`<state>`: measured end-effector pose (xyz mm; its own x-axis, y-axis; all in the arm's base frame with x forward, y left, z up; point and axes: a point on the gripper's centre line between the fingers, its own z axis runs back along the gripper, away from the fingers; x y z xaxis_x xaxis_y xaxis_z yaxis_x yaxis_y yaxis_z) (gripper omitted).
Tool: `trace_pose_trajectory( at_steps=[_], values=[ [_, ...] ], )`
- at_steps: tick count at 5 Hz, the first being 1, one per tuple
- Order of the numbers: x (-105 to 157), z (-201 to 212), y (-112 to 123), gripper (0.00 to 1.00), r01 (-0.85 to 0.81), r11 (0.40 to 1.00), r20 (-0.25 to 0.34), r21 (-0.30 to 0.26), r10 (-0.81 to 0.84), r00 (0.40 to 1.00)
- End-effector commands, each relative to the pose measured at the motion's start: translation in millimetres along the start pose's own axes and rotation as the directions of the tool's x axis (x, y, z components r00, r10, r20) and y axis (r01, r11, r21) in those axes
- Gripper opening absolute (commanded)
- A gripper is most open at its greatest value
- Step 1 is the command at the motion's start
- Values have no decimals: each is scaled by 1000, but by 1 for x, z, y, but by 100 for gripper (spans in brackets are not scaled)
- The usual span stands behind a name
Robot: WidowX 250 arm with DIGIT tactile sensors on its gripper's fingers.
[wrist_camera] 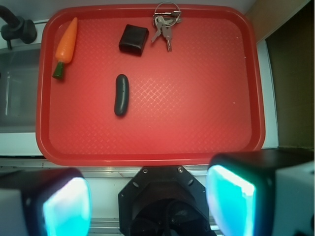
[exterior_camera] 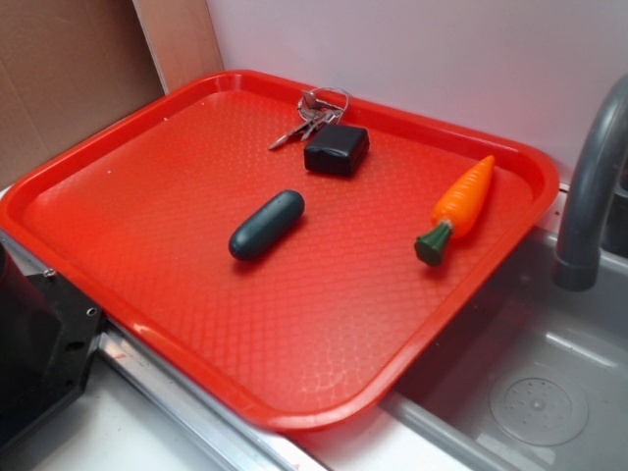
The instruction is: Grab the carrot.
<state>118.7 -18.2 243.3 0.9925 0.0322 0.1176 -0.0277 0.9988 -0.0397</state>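
You face a white wall (exterior_camera: 412, 49), brown cardboard (exterior_camera: 69, 78) to one side, and a grey sink (exterior_camera: 530, 373) with its faucet (exterior_camera: 589, 186).

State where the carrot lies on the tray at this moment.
In the exterior view the carrot lies near the red tray's right edge, beside the grey faucet, green stub pointing to the front, right of the black fob.

red tray (exterior_camera: 177, 245) holds green capsule (exterior_camera: 267, 225), keys (exterior_camera: 312, 118), black fob (exterior_camera: 337, 149).
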Motion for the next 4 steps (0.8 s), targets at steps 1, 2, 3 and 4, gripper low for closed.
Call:
trace_pose_trajectory(
  at_steps=[1,2,3,4],
  values=[
    [0,0,0,100,0,1000,0,0,0,1000],
    [9,-52,-4,100,16,999,-23,49,-15,1000],
    [36,-87,-33,100,60,998,43,-1,-60,997],
    [63,-104,-62,100,12,997,120,-75,-2,993]
  ],
)
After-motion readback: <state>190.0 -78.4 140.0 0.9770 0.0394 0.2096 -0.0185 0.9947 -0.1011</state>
